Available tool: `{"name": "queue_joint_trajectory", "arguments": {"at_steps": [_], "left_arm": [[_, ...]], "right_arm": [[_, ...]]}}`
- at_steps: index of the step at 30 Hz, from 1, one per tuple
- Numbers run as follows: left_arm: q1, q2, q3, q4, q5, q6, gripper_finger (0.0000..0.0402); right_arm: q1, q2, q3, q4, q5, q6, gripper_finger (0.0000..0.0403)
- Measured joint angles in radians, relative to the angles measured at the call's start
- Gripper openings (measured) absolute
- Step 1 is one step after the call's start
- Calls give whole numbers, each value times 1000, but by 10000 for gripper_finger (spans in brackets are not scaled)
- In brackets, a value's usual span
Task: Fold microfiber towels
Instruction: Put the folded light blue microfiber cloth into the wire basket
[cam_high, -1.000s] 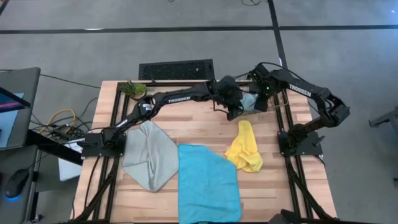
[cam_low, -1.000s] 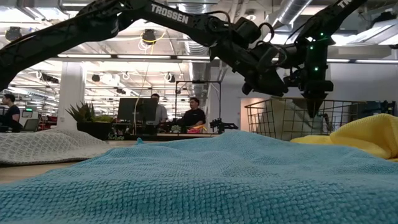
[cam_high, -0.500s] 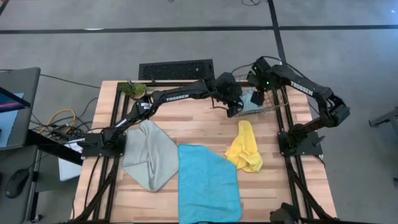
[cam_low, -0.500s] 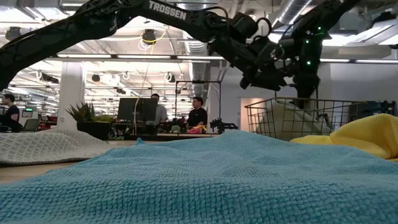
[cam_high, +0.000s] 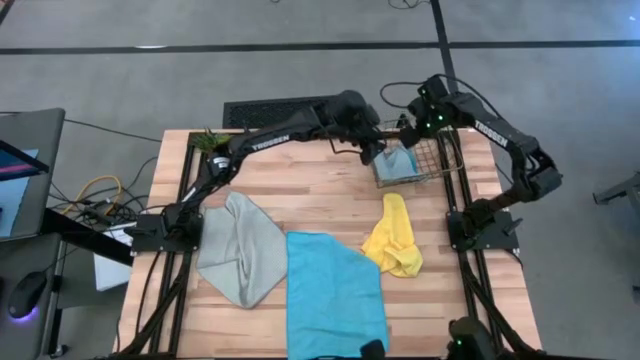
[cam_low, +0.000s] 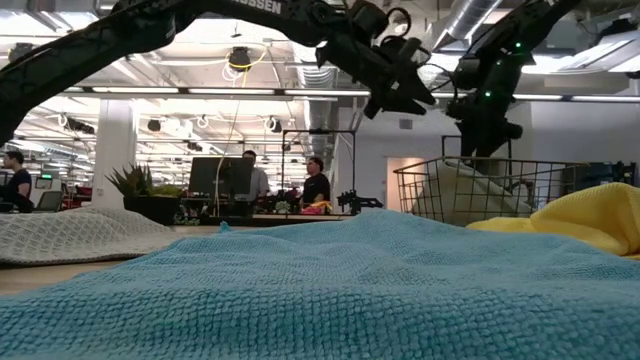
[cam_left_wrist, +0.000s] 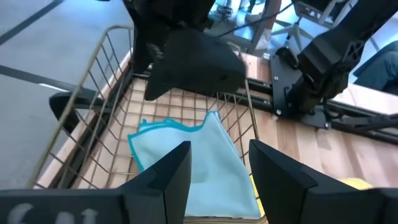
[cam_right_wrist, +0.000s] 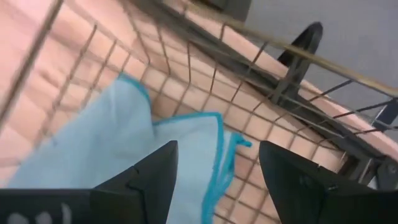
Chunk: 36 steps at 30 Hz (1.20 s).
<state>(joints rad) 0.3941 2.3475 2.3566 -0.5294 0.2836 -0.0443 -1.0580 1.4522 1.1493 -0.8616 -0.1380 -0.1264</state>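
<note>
Two spread, empty grippers, left gripper (cam_high: 372, 152) and right gripper (cam_high: 408, 133), hover above the wire basket (cam_high: 452, 165); beneath them the pale blue towel (cam_left_wrist: 193, 155) lies folded inside, long axis toward the yellow towel (cam_high: 393, 236) outside.

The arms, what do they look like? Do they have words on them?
Both arms are black, thin and jointed, with looping black cables. The left arm and the right arm each carry white TROSSEN lettering. A small green light glows near the right wrist. The left gripper and the right gripper each have two flat dark fingers.
</note>
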Motion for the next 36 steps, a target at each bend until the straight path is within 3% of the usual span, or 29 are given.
{"name": "queue_joint_trajectory", "arguments": {"at_steps": [9,14,27,36], "left_arm": [[7,-4,0,-22,1,-20,153],[6,-4,0,-38,1,-17,153],[7,-3,0,-39,1,-20,153],[7,-2,0,-38,1,-20,153]], "right_arm": [[-8,260,135,-214,3,39,248],[-27,363,151,-243,4,22,248],[-31,464,153,-199,4,14,248],[-18,468,138,-158,8,30,248]]}}
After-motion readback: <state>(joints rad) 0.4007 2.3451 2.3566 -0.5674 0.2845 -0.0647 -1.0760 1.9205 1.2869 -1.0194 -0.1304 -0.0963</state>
